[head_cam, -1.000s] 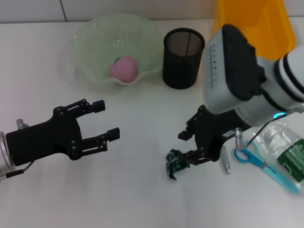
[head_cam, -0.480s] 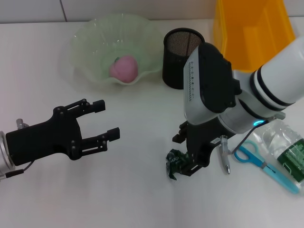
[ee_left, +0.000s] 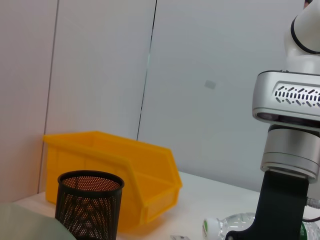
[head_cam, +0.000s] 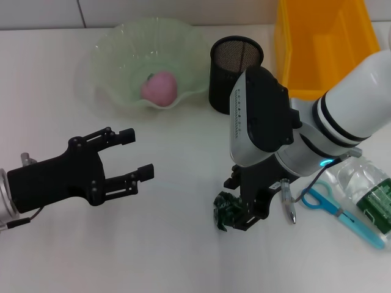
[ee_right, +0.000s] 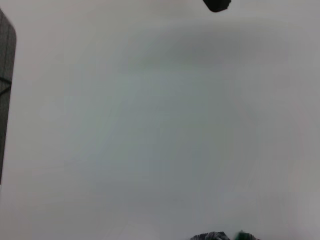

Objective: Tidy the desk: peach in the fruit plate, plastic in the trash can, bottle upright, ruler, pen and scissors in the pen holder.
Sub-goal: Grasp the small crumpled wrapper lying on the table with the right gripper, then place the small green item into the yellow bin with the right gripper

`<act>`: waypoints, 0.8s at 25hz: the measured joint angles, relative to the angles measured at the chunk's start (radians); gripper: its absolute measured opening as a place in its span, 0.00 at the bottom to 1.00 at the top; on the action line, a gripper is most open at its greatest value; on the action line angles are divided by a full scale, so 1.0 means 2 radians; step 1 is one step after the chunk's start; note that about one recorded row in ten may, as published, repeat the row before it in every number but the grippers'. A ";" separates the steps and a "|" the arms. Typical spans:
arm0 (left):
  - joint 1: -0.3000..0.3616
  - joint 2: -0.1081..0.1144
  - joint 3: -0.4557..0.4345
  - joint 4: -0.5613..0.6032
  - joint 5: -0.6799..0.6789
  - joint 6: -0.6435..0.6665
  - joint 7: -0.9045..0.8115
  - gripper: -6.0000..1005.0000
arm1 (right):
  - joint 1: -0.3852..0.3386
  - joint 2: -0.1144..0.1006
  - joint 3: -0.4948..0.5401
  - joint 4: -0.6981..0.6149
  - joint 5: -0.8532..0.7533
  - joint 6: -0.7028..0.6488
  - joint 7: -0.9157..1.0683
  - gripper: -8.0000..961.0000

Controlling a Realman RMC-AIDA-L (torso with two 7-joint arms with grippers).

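Note:
The crumpled dark green plastic point(head_cam: 223, 211) lies on the white desk, and my right gripper point(head_cam: 240, 206) stands open right at it, its fingers touching or nearly touching the piece's right side. A sliver of the plastic point(ee_right: 224, 236) shows in the right wrist view. The pink peach point(head_cam: 160, 86) sits in the pale green fruit plate point(head_cam: 110, 55). A black mesh pen holder point(head_cam: 235, 66) stands beside the yellow trash can point(head_cam: 324, 43). The pen point(head_cam: 288, 204), blue scissors point(head_cam: 339, 210) and lying bottle point(head_cam: 369, 189) are at the right. The ruler is out of view. My left gripper point(head_cam: 139, 152) hovers open at the left, holding nothing.
The left wrist view shows the yellow bin point(ee_left: 115, 170), the pen holder point(ee_left: 90, 200), the bottle's capped end point(ee_left: 220, 227) and my right arm point(ee_left: 285, 150). My right arm's white body hides part of the desk between the holder and the bottle.
My right arm has lowered and opened its gripper, bringing it down to the plastic. The left arm has not moved.

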 joint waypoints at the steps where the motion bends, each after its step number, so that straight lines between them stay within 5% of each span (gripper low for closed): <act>1: 0.000 0.000 0.000 0.000 0.000 0.000 0.000 0.80 | 0.000 0.000 0.000 0.000 0.000 0.000 0.000 0.72; 12: 0.003 0.000 0.000 0.005 0.000 0.002 0.000 0.80 | 0.004 0.000 -0.020 0.006 0.002 0.001 0.000 0.68; 20: 0.003 0.000 0.000 0.005 0.000 0.005 0.000 0.80 | 0.006 0.000 -0.027 0.000 0.000 -0.003 0.001 0.35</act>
